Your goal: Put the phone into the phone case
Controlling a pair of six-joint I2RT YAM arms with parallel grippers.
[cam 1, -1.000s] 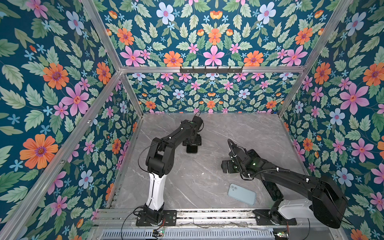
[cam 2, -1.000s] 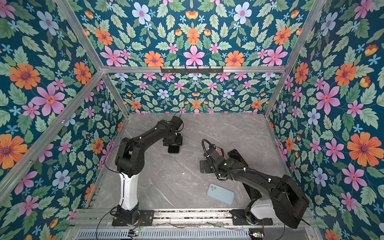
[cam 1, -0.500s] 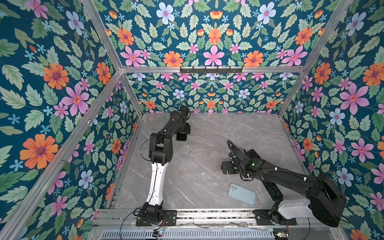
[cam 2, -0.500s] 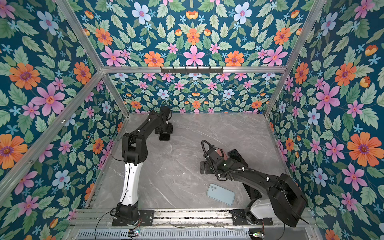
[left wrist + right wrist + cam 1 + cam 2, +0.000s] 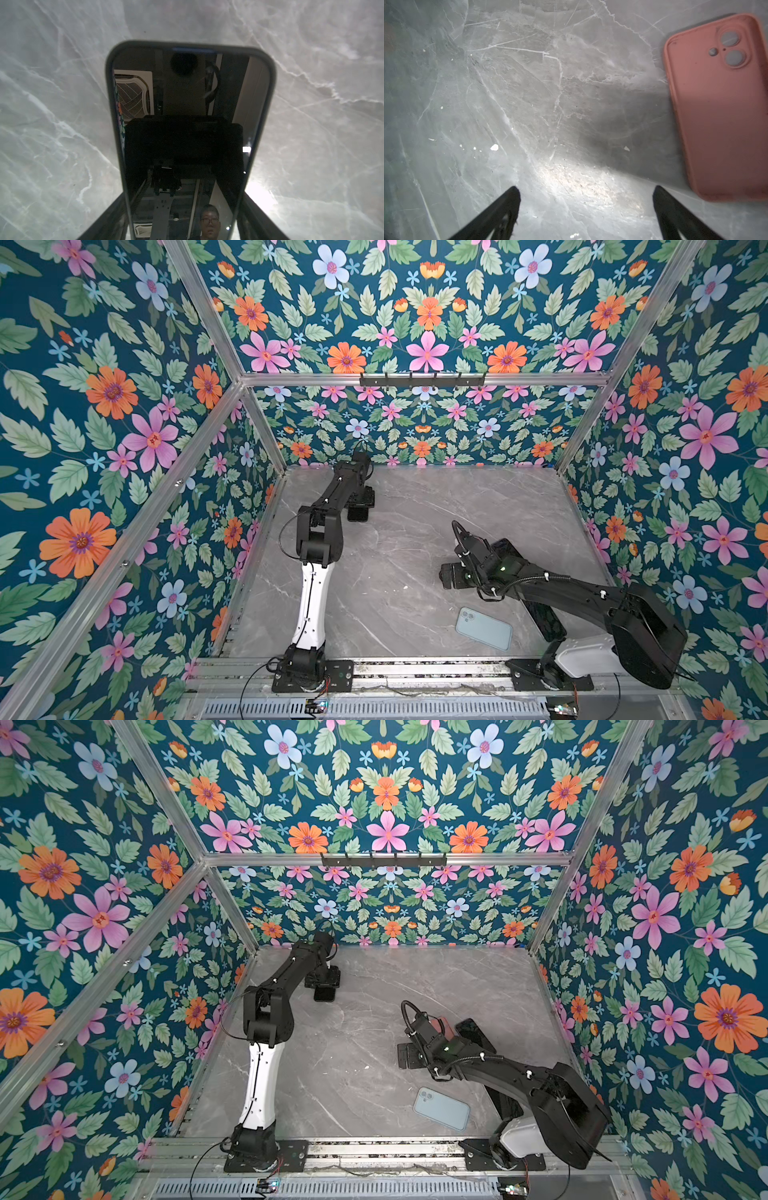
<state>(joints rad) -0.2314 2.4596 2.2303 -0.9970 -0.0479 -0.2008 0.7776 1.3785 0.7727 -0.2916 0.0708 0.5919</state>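
Observation:
A black phone (image 5: 187, 116) with its glossy screen up sits between the fingers of my left gripper (image 5: 184, 195), which is shut on its long edges. In both top views this gripper (image 5: 359, 506) holds the phone (image 5: 324, 993) low over the table near the back left corner. The pink phone case (image 5: 720, 108) lies open side up on the table, beside my right gripper (image 5: 586, 188) and apart from it. In a top view the case (image 5: 442, 1025) peeks out behind the right arm. My right gripper (image 5: 451, 576) stands open over bare table with nothing in it.
A light blue phone-shaped thing (image 5: 483, 628) lies back up near the front edge. A second dark slab (image 5: 507, 549) lies to the right of the right wrist. The grey marble table (image 5: 395, 564) is walled by floral panels. White crumbs (image 5: 494, 147) dot the table.
My left arm has swung from the middle of the table toward the back left corner, carrying the black phone. The right arm has stayed put.

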